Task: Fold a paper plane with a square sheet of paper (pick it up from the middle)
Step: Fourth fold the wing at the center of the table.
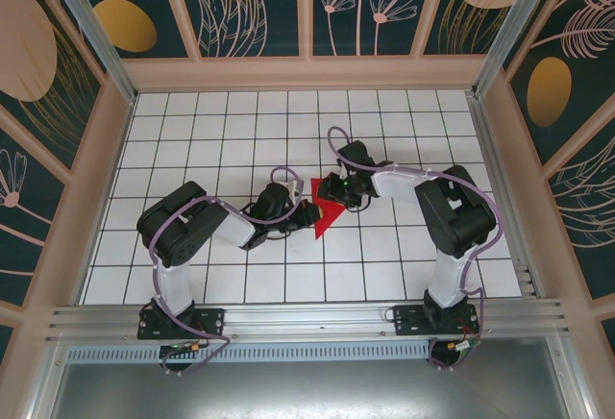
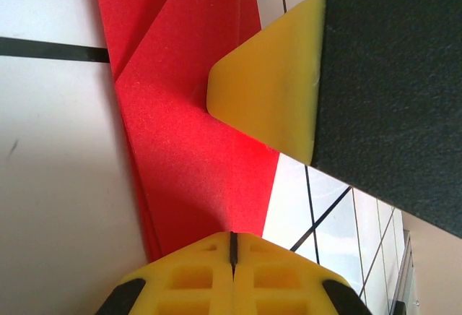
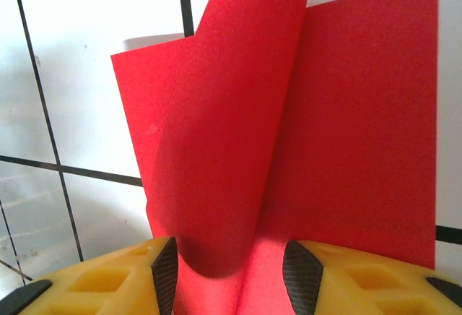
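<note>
Lying partly folded near the middle of the desk [image 1: 240, 131], the red paper [image 1: 327, 217] sits between the two arms, with one flap [image 3: 216, 127] curling up off the flat layer. The left pincer [image 2: 232, 253] has its jaws together, tips down at the paper's edge, seemingly pinning it. The right pincer [image 3: 231, 275] has its jaws apart, and the curled flap stands between them unpinched. The main risk is that the flap is springy and uncreased, so a push off-line could roll it open or set a crooked crease and spoil the plane's symmetry. If the left tips slip, the whole sheet could slide on the smooth desk. The pincers work close together, so a bump is possible. I cannot tell whether the left tips press on the paper or nip its edge, since it runs under them, and from overhead the arms hide most folds
</note>
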Robot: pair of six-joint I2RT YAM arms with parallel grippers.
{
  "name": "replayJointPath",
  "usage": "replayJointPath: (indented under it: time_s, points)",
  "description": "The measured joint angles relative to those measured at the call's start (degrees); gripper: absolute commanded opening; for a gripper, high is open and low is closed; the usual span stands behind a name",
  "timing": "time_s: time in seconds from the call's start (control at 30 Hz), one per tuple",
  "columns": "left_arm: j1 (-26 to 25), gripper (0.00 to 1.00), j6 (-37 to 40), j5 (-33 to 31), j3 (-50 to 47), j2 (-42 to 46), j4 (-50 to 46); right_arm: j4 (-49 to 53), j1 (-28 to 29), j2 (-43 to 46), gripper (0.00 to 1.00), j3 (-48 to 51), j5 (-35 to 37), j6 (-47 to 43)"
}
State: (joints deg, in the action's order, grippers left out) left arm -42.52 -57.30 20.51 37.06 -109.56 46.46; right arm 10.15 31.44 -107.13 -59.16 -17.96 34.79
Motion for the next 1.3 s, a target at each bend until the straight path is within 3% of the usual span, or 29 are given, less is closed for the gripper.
replayJointPath:
  time_s: [1.3]
  points:
    - [0.0, 0.05, 0.04, -1.66, 0.26, 0.07, -1.75, 2.38, 0.92, -1.09, 0.44, -1.6, 3.15, 0.24]
